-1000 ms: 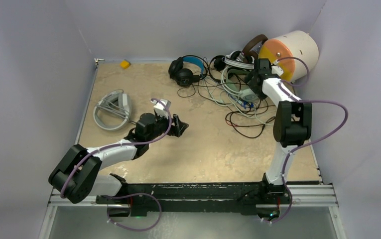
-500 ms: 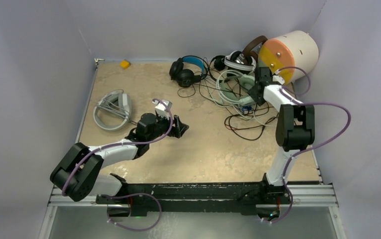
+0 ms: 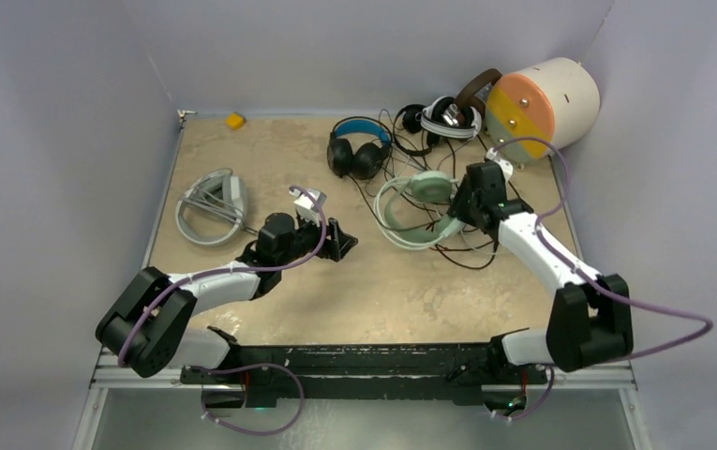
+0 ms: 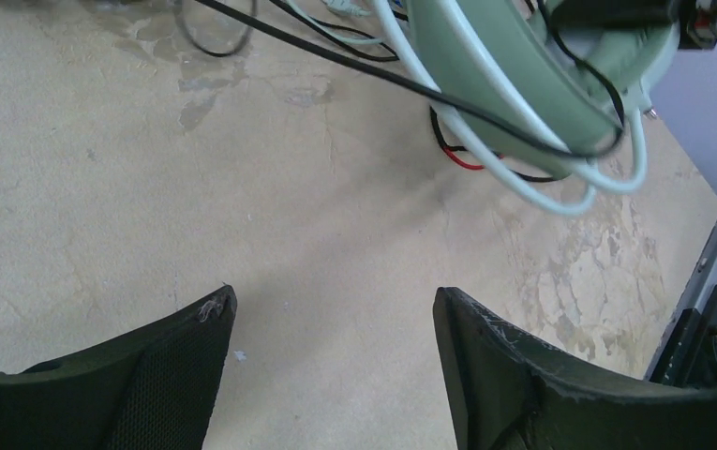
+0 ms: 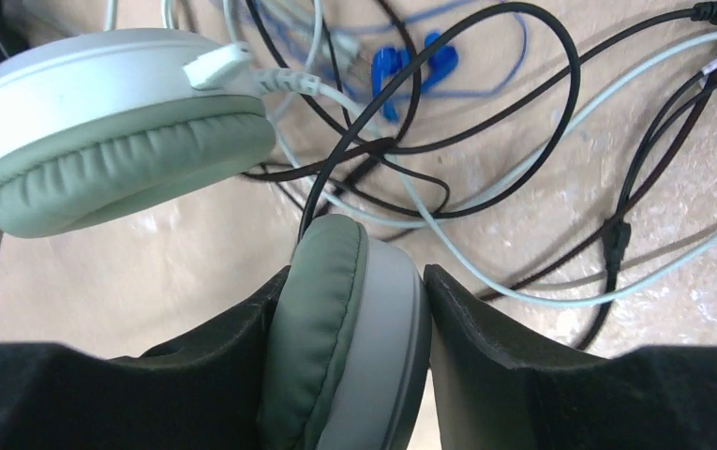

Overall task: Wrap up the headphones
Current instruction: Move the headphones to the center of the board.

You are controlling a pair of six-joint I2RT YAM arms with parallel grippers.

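My right gripper (image 3: pixel 467 204) is shut on one ear cup (image 5: pixel 354 337) of the mint-green headphones (image 3: pixel 410 211), which hang above mid-table with their pale cable trailing among tangled dark cables (image 3: pixel 457 246). The other ear cup (image 5: pixel 120 131) shows in the right wrist view. My left gripper (image 3: pixel 343 239) is open and empty just above the table, left of the mint-green headphones (image 4: pixel 523 75). White-grey headphones (image 3: pixel 212 206) lie at the left. Black headphones with a blue headband (image 3: pixel 359 150), black-and-white ones (image 3: pixel 448 114) and a brown headband (image 3: pixel 474 86) lie at the back.
A big cream cylinder with an orange-and-yellow face (image 3: pixel 537 98) stands at the back right corner. A small yellow block (image 3: pixel 234 120) sits at the back left. Grey walls close in the left, back and right sides. Loose cables spread around the right gripper.
My right arm has pulled the mint-green headphones out of the back pile toward the middle of the table, dragging cables along. My left arm has stayed almost still.
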